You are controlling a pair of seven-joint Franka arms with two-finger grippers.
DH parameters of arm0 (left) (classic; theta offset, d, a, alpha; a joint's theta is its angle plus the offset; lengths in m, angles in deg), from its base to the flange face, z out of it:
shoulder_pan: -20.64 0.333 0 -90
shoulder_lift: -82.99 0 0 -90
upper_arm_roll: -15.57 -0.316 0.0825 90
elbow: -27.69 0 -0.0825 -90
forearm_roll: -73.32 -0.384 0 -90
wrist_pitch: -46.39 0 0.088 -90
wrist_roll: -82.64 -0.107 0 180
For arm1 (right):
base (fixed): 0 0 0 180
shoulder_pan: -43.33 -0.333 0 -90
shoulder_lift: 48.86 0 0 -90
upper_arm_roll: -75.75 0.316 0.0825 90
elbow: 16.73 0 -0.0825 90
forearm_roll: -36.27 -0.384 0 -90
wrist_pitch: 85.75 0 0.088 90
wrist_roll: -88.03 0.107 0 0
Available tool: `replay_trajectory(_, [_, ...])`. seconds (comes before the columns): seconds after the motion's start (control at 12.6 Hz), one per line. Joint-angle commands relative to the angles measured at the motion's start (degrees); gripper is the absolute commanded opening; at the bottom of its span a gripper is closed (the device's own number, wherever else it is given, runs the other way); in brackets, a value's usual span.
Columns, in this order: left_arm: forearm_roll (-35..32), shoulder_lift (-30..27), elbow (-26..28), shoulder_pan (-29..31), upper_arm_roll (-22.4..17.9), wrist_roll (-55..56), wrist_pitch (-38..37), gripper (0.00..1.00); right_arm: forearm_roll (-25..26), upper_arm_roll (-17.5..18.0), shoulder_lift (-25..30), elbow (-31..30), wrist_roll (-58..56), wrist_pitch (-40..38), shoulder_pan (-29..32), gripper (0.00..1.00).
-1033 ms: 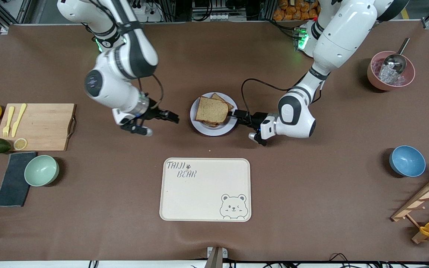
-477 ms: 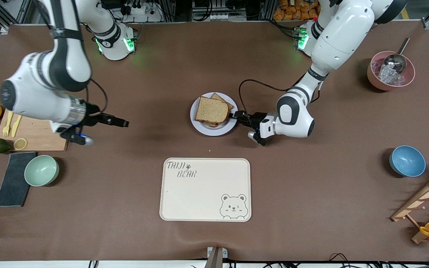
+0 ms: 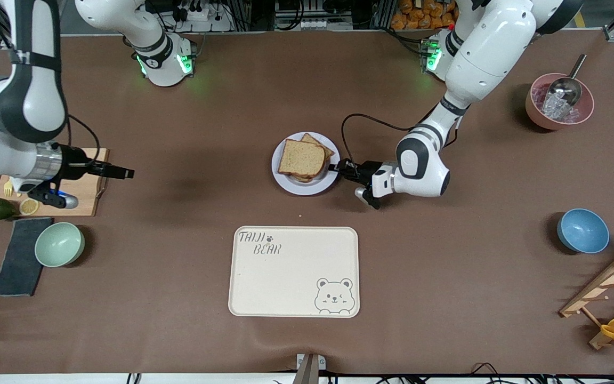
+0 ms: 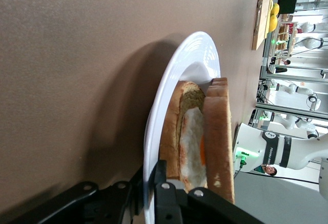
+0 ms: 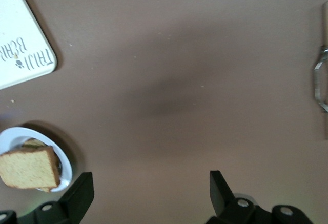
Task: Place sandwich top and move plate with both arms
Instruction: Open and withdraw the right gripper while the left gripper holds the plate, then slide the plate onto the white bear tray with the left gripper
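Brown table (image 3: pixel 445 277), plate (image 3: pixel 285 182) holding sandwich top (image 3: pixel 300 158)

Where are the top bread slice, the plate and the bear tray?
sandwich top (image 3: pixel 301 158), front view, middle of its upper face.
plate (image 3: pixel 285 183), front view, bare rim nearest the camera.
tray (image 3: pixel 285 277), front view, bare middle.
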Motion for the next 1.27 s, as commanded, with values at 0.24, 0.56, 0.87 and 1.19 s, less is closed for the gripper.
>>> replay_trajectory(0.24, [6.3,-1.7,-0.3,2.2,0.1,-0.5,0.7,0.0,9.0,16.3,1.3,11.6,-3.4,-6.2,20.0,1.0])
replay_trajectory(0.56, [14.8,-3.0,-1.6,3.8,0.1,-0.6,0.7,0.0,20.3,39.8,7.7,12.4,-4.5,-5.3,40.1,1.0])
replay_trajectory(0.87, [24.1,-4.1,-4.2,4.5,0.2,-1.0,0.5,0.0,21.2,53.3,13.9,12.3,-3.9,-5.9,53.1,1.0])
replay_trajectory(1.19, [32.5,0.1,-11.5,3.0,-0.1,-1.1,1.2,0.0,24.7,55.4,19.1,11.8,5.3,-5.4,52.8,1.0])
